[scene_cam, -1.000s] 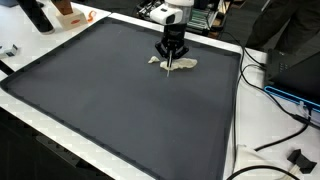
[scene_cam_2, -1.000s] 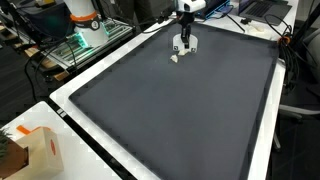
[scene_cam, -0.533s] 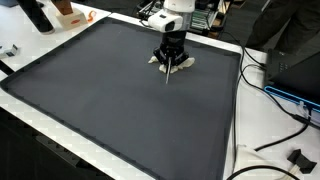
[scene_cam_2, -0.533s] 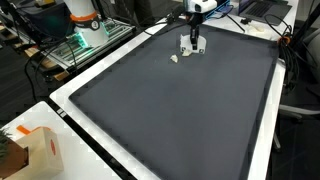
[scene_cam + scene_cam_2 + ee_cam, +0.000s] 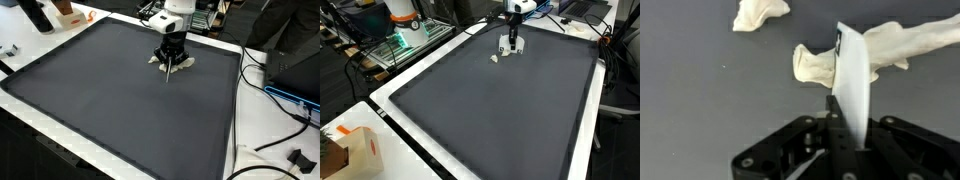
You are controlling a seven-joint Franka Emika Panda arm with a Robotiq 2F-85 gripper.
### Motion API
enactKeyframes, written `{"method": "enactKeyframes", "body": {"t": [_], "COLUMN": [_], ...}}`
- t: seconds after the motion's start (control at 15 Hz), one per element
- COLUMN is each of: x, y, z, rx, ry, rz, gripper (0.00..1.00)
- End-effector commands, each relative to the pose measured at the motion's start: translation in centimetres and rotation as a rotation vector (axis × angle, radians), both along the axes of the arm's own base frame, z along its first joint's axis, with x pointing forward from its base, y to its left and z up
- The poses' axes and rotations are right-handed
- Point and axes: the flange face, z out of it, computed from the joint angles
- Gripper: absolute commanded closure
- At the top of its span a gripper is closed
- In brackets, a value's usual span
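On the dark grey table [image 5: 90,100] a small cream-coloured crumpled scrap [image 5: 760,12] lies to the left. It sits apart from a longer cream-coloured crumpled piece [image 5: 815,62] on its right. Over that piece, at the table's far side, hangs the black claw [image 5: 845,128], pinching a thin white flat strip [image 5: 853,85] that points down across it. I can't tell whether the strip's tip touches.

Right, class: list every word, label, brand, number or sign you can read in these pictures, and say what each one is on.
No text can be read in any view.
The white strip held in the gripper: dark marks too small to read.
The dark mat: no print.
The orange and white box in an exterior view: any marking is too small to read.
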Motion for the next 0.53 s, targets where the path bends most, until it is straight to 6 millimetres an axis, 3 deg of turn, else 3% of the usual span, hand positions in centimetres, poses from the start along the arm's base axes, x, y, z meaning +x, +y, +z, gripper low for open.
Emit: {"method": "enactKeyframes", "body": {"t": [0.0, 0.47], "x": [-3.5, -6.6], "y": [-0.8, -2.1], "z": [-2.2, -2.1], "rx": [-0.022, -0.049], "ry": [0.069, 0.12], "rz": [-0.003, -0.02], "gripper": [0.99, 0.99]}}
